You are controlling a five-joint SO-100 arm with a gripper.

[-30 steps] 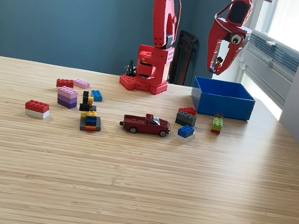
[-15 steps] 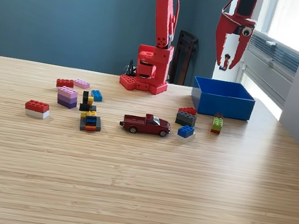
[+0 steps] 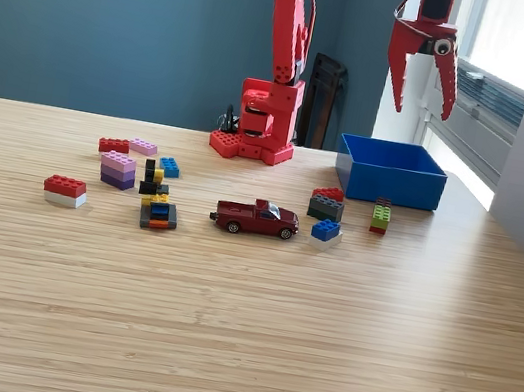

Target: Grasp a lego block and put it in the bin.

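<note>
The bright-blue bin [image 3: 390, 173] stands on the wooden table at the exterior view's right, just behind a green-and-red brick stack [image 3: 380, 215]. High above the bin my red gripper [image 3: 422, 111] points down, its jaws spread wide open with nothing between them. I cannot see the bin's inside from this angle. Close in front of the bin lie a dark grey brick stack [image 3: 326, 203] with a red brick behind it and a small blue brick [image 3: 326, 230].
A dark red toy car [image 3: 256, 218] sits mid-table. To its left are a grey-orange-blue stack [image 3: 158, 213], a black-and-yellow piece [image 3: 152, 177], a pink-purple stack [image 3: 117, 170], a red-on-white brick [image 3: 64, 191] and several single bricks. The arm's base [image 3: 257, 124] stands behind.
The gripper rose a little and swung right over the bin, then opened. The small dark piece it held between its jaws is gone from view.
</note>
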